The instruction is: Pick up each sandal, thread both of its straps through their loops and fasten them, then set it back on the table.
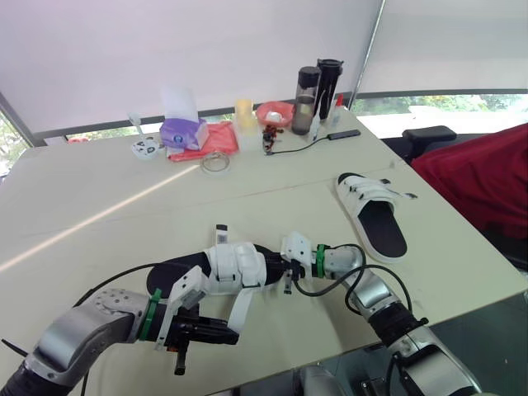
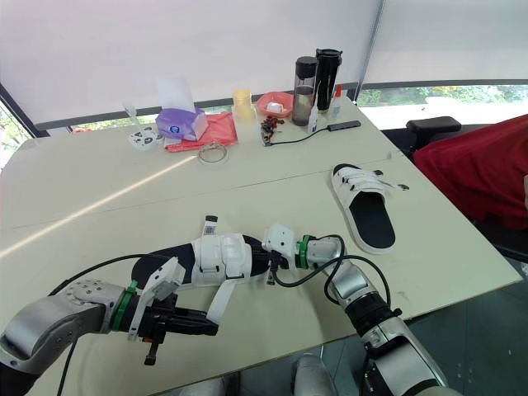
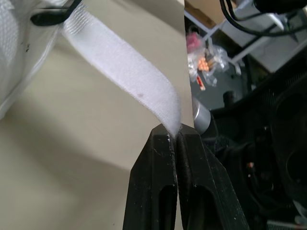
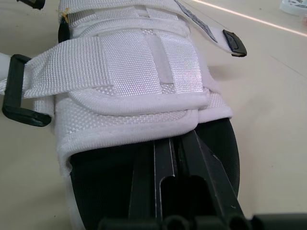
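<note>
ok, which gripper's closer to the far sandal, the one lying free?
Right. The right gripper sits at the near sandal's end facing the far sandal; the left gripper is farther off, at the table's near edge, pinching a strap.

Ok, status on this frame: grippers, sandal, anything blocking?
Left gripper shut on strap of near sandal. Right gripper shut, tips on its footbed. Second sandal lies apart; nothing blocking.

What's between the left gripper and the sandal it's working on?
The white strap. Its end is pinched in the shut left gripper, and it runs back to the black loop on the sandal. The left wrist view shows it.
</note>
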{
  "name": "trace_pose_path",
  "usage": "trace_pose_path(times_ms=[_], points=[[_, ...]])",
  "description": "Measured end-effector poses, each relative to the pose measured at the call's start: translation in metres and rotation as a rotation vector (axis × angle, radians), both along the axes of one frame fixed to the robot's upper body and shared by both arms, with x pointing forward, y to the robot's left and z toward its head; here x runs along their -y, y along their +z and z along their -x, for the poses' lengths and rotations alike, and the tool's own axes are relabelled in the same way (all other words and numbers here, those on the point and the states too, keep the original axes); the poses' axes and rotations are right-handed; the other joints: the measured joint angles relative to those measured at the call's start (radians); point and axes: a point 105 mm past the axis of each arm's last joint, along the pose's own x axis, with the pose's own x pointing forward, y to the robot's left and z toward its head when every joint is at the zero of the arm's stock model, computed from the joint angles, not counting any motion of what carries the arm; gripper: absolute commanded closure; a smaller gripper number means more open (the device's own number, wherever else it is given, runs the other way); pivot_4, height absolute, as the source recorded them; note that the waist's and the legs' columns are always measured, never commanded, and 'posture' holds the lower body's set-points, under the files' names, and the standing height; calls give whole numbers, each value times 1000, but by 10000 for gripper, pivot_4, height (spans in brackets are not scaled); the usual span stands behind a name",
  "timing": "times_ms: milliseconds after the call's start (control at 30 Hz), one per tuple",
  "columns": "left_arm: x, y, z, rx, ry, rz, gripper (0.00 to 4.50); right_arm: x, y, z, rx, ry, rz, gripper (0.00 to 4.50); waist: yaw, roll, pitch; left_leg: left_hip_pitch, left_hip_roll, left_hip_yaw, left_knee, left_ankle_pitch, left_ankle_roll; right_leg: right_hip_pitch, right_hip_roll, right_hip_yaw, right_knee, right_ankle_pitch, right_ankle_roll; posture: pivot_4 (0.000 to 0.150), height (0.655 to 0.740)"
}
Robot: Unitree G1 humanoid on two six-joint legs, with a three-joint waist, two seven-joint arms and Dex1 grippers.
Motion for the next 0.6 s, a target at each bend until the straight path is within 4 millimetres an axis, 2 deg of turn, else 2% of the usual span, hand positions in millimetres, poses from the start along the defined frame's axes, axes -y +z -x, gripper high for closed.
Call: trace_pose_path(times_ms=[133, 267, 433, 600], points=[[2, 0, 0, 38, -19, 9, 44905, 0, 0, 0, 1, 4, 0, 44560, 3, 0, 0, 1, 0, 0, -1, 0, 0, -1, 0, 0, 3, 0, 0, 1500, 7400], [15, 5, -4, 58, -31, 75, 44905, 0, 0, -1, 3, -3, -1, 44560, 4, -1, 1, 1, 0, 0, 0, 0, 0, -1, 0, 0, 3, 0, 0, 1500, 7400], [28, 23, -14, 54, -33, 179, 44905, 1, 0, -1, 3, -7, -1, 44560, 4, -3, 2, 0, 0, 1, 2, 0, 0, 0, 2, 0, 2, 0, 0, 1500, 7400], [35, 47, -36, 36, 40, 283, 44905, 1, 1, -1, 5, -8, -1, 44560, 6, -5, 2, 1, 0, 0, 2, 0, 1, 1, 4, 0, 4, 0, 0, 1500, 7400]])
